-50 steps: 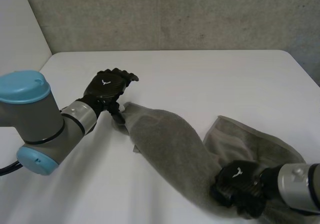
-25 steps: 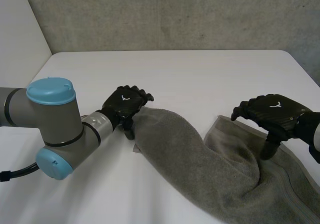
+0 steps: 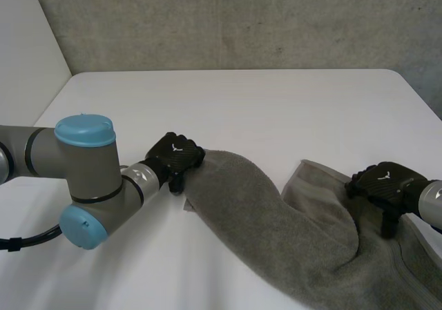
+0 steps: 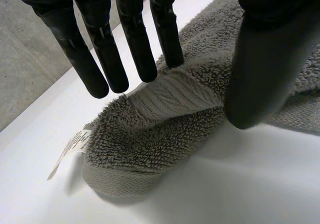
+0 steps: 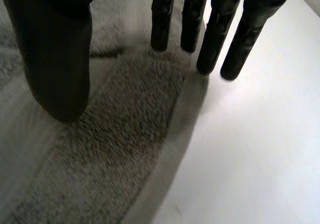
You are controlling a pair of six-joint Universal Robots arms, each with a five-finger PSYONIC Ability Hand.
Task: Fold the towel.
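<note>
At 9 o'clock end of towel (image 3: 262,213) on worktop (image 3: 276,110), left hand (image 3: 176,157) fingers (image 4: 132,44) close around raised ridge toward thumb. Right hand (image 3: 383,184) fingers (image 5: 161,19) straight, released, moving just above 3 o'clock edge. Risk: shallow pinch slips, towel bunches.

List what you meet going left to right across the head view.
Grey arm joint with light-blue cap → black left robot hand → grey terry towel → black right robot hand

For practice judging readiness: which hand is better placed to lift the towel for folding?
Probably the left hand: the towel's end sits bunched between its fingers and thumb. The right hand is open at the towel's edge.
</note>
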